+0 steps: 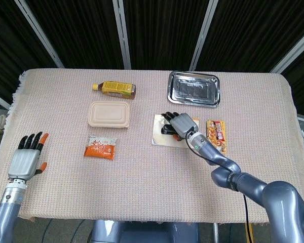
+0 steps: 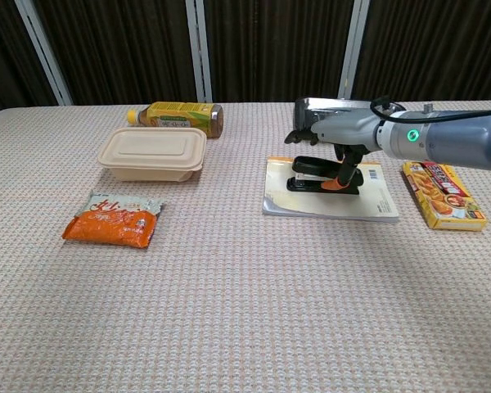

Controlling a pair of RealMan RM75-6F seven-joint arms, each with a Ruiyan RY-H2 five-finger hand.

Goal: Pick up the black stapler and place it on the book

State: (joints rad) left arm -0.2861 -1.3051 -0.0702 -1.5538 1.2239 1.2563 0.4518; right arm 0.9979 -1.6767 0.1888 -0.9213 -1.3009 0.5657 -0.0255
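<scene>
- Stapler (image 2: 322, 176) placement is looking essentially complete: the black tool is lying flat on the book (image 2: 331, 199), around its middle.
- Right hand (image 2: 331, 131) is hovering just above the stapler with its fingers spread; an orange fingertip is hanging beside the stapler's right end, though whether it is touching cannot be told.
- Judging from this, the step in hand is the release, and doing it well is meaning lifting straight up so no finger is dragging the stapler sideways off the cover.
- Left hand (image 1: 26, 160) is resting open near the bench (image 1: 142, 192) corner, holding nothing and well apart from everything.
- Snack box (image 2: 443, 194) is lying close to the right arm's retreat path, so a high withdrawal is seeming safest.
</scene>
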